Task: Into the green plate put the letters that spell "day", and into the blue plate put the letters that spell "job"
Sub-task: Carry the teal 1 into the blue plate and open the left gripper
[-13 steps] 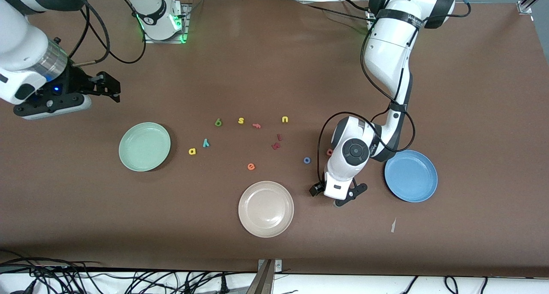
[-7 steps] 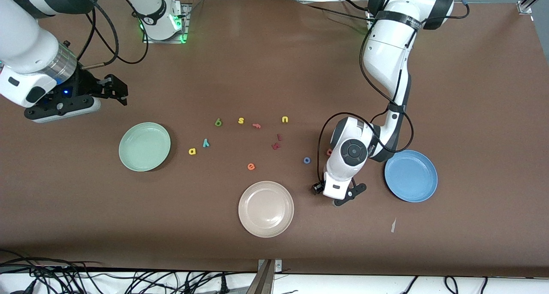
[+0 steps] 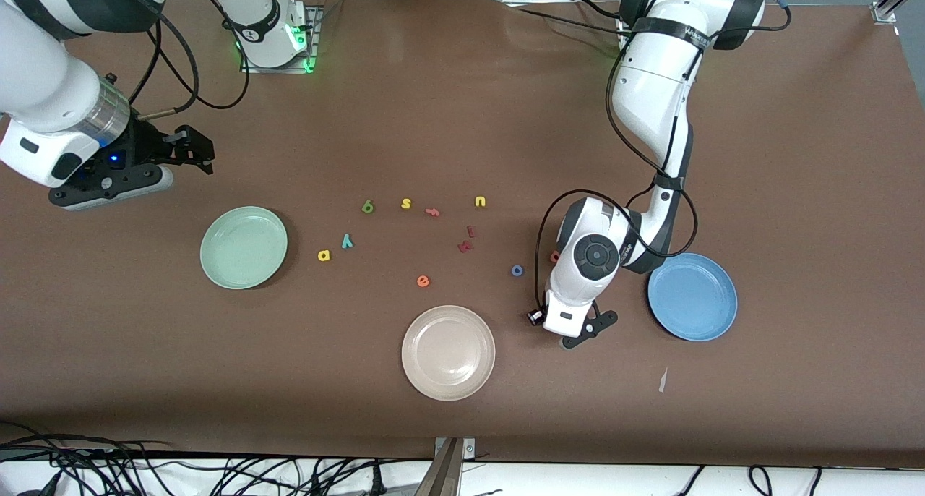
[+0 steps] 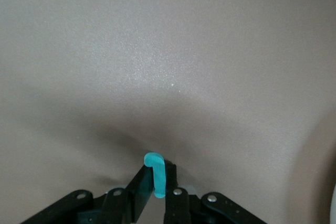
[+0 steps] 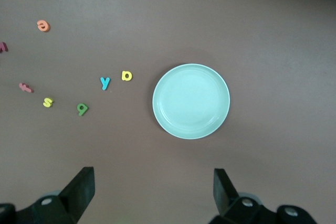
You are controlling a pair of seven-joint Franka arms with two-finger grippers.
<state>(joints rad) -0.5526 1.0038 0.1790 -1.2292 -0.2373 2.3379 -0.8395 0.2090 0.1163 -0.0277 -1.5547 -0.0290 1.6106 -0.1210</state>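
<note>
My left gripper (image 4: 156, 192) has its jaws clenched on the teal "j" (image 4: 155, 174), low over the worktop (image 3: 462, 424) between the beige plate (image 3: 448, 352) and the blue plate (image 3: 692, 296). The blue "o" (image 3: 517, 270) lies at its 10 o'clock. My right gripper (image 5: 152, 187) waits, jaws spread, over the worktop at 10 o'clock of the green plate (image 3: 243, 247); "a" (image 3: 324, 255) and "y" (image 3: 347, 241) lie beside that plate.

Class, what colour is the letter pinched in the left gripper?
Teal: the hooked letter in the left gripper, clearest in the left wrist view.
</note>
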